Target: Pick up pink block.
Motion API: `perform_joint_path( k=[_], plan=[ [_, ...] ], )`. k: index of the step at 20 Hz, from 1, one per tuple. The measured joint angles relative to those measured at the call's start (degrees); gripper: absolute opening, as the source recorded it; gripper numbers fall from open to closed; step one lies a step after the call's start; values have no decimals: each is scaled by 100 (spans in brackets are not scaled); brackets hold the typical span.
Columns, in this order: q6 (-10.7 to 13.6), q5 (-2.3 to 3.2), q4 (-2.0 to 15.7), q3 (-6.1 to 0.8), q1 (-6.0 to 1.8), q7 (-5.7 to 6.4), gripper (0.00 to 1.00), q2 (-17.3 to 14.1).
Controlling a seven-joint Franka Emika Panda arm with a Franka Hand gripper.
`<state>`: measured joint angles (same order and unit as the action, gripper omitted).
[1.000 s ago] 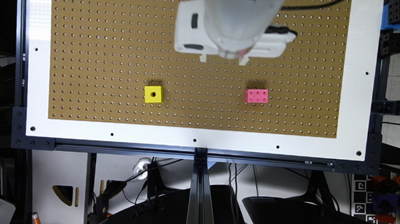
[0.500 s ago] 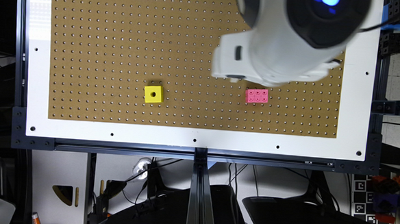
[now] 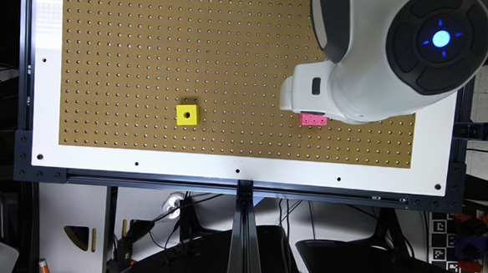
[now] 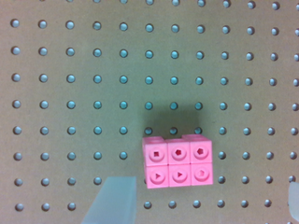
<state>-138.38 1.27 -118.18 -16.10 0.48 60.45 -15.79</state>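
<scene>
The pink block [image 3: 313,120] lies flat on the brown pegboard [image 3: 148,43], towards the exterior view's right, its far part covered by my arm. My gripper [image 3: 307,94] hangs directly above it. In the wrist view the pink block [image 4: 177,161] shows its six studs, and my gripper [image 4: 205,198] is open above the board. One pale finger [image 4: 114,200] shows on one side of the block. A sliver of the other finger [image 4: 294,200] sits at the frame's edge on the opposite side. Nothing is held.
A yellow cube [image 3: 187,114] with a centre hole rests on the pegboard, well off to the exterior view's left of the pink block. A white border [image 3: 242,167] and a black frame rail [image 3: 241,186] run along the board's near edge.
My arm has swung towards the exterior view's right and now looms larger, covering the far part of the pink block. Neither block has moved.
</scene>
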Motion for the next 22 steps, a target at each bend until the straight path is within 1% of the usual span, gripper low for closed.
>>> perform_joint_path(
  k=[2, 6, 10, 12, 13, 14, 15, 20, 22],
  plan=[
    [4, 0, -5, 0, 1, 1, 100, -27],
    [-138, 28, 3, 2, 0, 3, 100, -326],
    [-196, 40, 10, 5, 0, 3, 100, -480],
    [-390, 80, 11, 16, 0, 4, 100, -709],
    [-522, 123, 14, 23, -1, 13, 100, -843],
    [-604, 150, 22, 26, -2, 20, 100, -931],
    [-646, 154, 27, 27, -2, 20, 100, -973],
    [-648, 154, 58, 27, -2, 20, 100, -978],
    [-657, 156, 57, 30, -2, 20, 100, -1039]
  ],
)
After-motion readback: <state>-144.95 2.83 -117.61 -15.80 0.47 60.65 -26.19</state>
